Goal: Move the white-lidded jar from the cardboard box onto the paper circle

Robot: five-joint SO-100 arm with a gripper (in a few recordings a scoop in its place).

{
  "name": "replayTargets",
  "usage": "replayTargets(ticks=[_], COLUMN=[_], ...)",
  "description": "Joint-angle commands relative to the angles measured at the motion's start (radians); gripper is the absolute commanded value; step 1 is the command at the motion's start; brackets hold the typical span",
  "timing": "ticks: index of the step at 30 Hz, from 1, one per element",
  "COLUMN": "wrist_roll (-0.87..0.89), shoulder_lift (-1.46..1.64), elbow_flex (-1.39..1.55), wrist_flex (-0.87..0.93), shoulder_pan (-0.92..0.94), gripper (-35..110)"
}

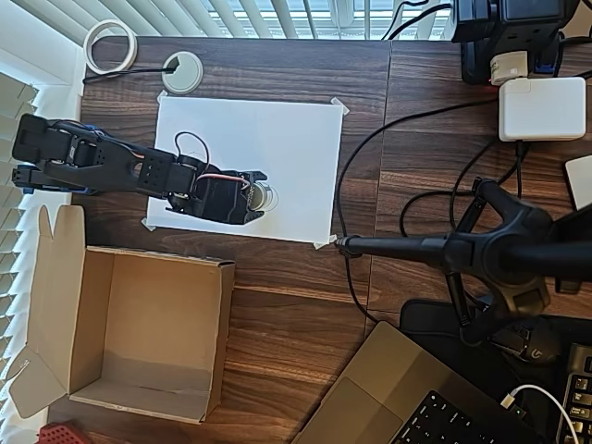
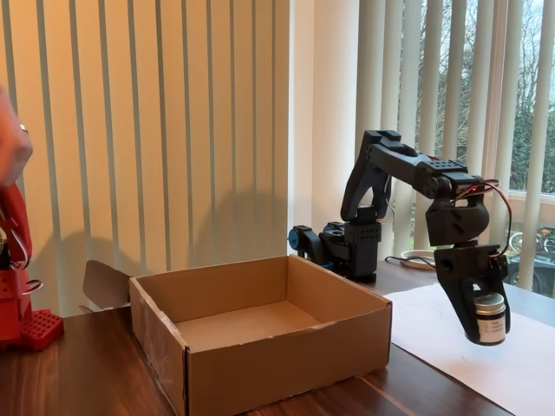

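Brown corrugated walls mark the cardboard box [image 1: 139, 335] at the lower left of the overhead view, sitting on the dark wooden counter [image 1: 305, 305] with its long flap folded out to the left and bare board inside. In the fixed view the cardboard box [image 2: 260, 342] stands in the near middle, open at the top, with nothing visible in it.

Right of the box in the fixed view, the black arm [image 2: 408, 169] reaches from its base near the blinds and bends down over a sheet of white paper [image 2: 512, 364]. Its claw [image 2: 486, 316] is closed around the white-lidded jar [image 2: 489, 317], lid up and roughly upright; the jar is held over the paper, well clear of the box. Whether its base touches the sheet cannot be told.

In the overhead view the arm [image 1: 111, 166] stretches from the left edge across the taped sheet of white paper [image 1: 277, 157], and the claw [image 1: 257, 196] grips the white-lidded jar [image 1: 265, 196] over the lower middle part of the sheet. A faint pencil outline can be made out on the paper in this view.

Farther up the counter, a cream tape roll [image 1: 110, 44] and a white grommet [image 1: 182, 70] lie beyond the paper's far edge.
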Motion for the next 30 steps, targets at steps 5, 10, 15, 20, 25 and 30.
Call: replayTargets(ticks=[5,10,15,20,25,30], wrist_roll=[-0.011,-0.020,-0.028,-0.043,-0.061,-0.060], shoulder_lift=[0.020,0.005,-0.002,-0.002,-0.002,0.009], elbow_flex=[-0.032,-0.029,-0.018,0.002,0.020,0.044], wrist_flex=[-0.031,-0.046,-0.055,-0.069,-0.077,-0.081], shoulder_pan=[-0.008,-0.011,-0.008,0.002,0.011,0.012], gripper=[9,9,9,9,9,9])
